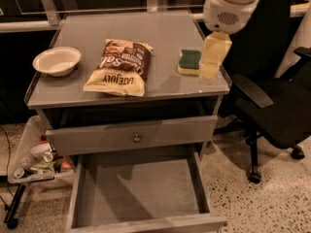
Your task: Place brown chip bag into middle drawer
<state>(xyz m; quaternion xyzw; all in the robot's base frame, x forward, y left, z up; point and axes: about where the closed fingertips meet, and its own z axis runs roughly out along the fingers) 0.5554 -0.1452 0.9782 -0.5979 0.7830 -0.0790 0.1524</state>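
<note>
The brown chip bag (120,67) lies flat on the grey cabinet top (160,33), near the middle, its "LATE JULY" lettering facing the front edge. The middle drawer (138,191) is pulled out below, a shallow grey tray with a bare floor. My gripper (214,56) hangs from the white arm (228,4) over the right edge of the cabinet top, just right of the green-and-yellow sponge (188,61) and well right of the bag. It holds nothing that I can see.
A white bowl (57,60) sits at the left of the cabinet top. A closed drawer front with a round knob (137,138) is above the open drawer. A black office chair (274,101) stands to the right. A tray of clutter (36,161) is low on the left.
</note>
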